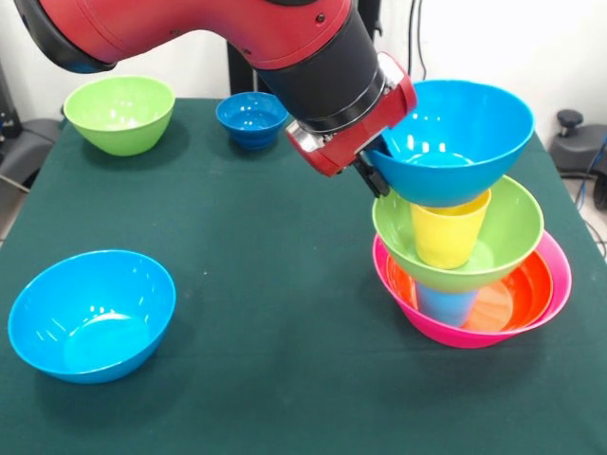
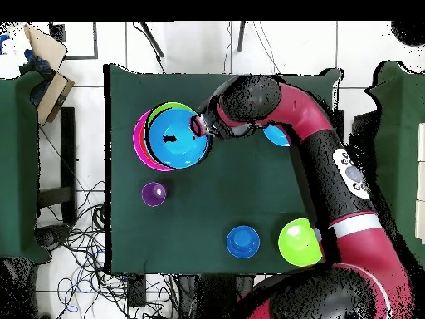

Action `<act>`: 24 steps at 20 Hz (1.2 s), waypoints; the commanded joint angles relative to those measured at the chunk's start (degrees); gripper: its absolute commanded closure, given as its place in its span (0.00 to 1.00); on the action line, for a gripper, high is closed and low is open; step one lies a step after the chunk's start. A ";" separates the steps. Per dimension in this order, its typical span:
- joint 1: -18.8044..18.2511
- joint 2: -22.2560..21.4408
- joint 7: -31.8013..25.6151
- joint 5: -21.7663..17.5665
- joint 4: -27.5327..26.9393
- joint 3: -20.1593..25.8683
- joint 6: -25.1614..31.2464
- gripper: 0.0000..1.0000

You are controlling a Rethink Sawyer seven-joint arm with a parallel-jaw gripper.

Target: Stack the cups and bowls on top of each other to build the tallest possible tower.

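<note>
Already the tower (image 1: 471,284) stands five pieces high on its pink bowl (image 1: 560,275); the gripper (image 1: 372,175) pinches the top blue bowl's (image 1: 460,142) rim. Beside it, three bowls and a purple cup (image 2: 153,194) wait unstacked.

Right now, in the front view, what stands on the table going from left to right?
Loose bright blue plastic bowl → lime green plastic bowl → small dark-blue footed bowl → tower of stacked bowls and cups on the large pink bowl.
</note>
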 commanded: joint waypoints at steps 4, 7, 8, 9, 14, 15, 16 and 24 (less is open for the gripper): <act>1.65 3.60 0.31 -2.39 2.05 -2.27 -3.65 1.00; 1.35 3.37 0.17 -2.46 2.84 -2.17 -4.07 1.00; 1.33 3.36 0.11 -2.52 2.99 -2.15 -4.20 1.00; 1.26 3.26 0.08 -2.54 3.21 -2.09 -4.38 1.00; 1.06 2.97 0.29 -2.44 3.96 -1.81 -5.41 1.00; 1.09 2.84 0.46 -2.37 4.06 -1.76 -5.57 1.00; 1.07 2.78 0.50 -2.38 4.22 -1.72 -5.74 1.00; 1.33 2.86 1.33 -2.13 4.22 -1.76 -6.58 1.00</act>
